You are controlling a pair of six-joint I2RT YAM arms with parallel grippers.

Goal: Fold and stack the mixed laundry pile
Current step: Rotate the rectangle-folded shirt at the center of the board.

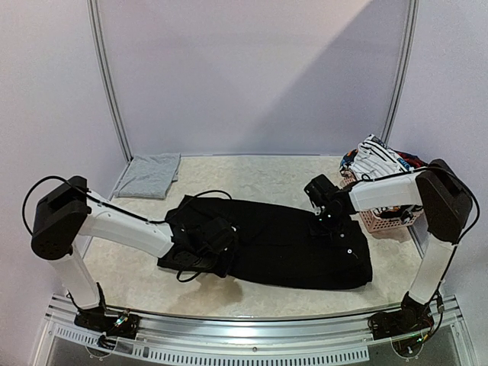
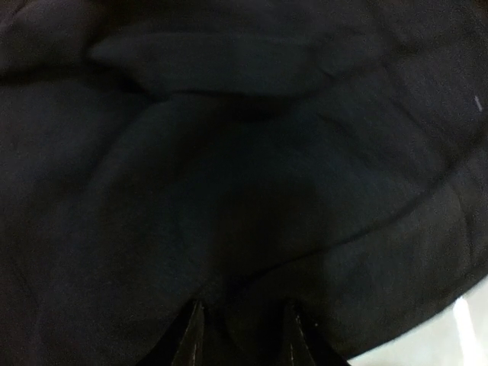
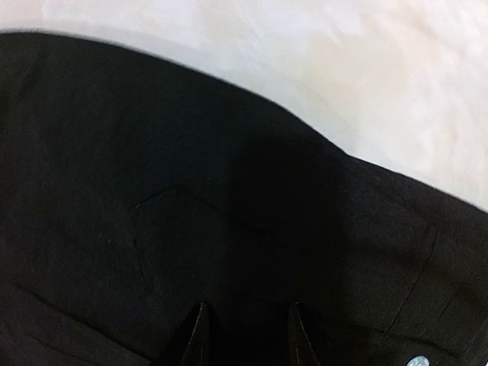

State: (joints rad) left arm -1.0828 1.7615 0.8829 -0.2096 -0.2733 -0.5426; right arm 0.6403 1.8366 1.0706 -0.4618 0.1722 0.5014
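Note:
Large black trousers (image 1: 282, 244) lie spread flat across the middle of the table. My left gripper (image 1: 217, 236) is down on their left part. In the left wrist view its fingertips (image 2: 242, 309) stand apart, pressed onto dark cloth (image 2: 229, 152). My right gripper (image 1: 329, 213) rests on the trousers' right part near the far edge. The right wrist view shows its fingertips (image 3: 248, 309) apart over flat black fabric (image 3: 152, 191). A folded light grey garment (image 1: 149, 174) lies at the back left. More laundry, with a white black-striped piece (image 1: 377, 158) on top, sits in the basket.
The pink perforated basket (image 1: 381, 221) stands at the right edge, just behind my right arm. Pale tabletop (image 3: 343, 69) shows beyond the trousers' far hem. Metal frame posts rise at both back corners.

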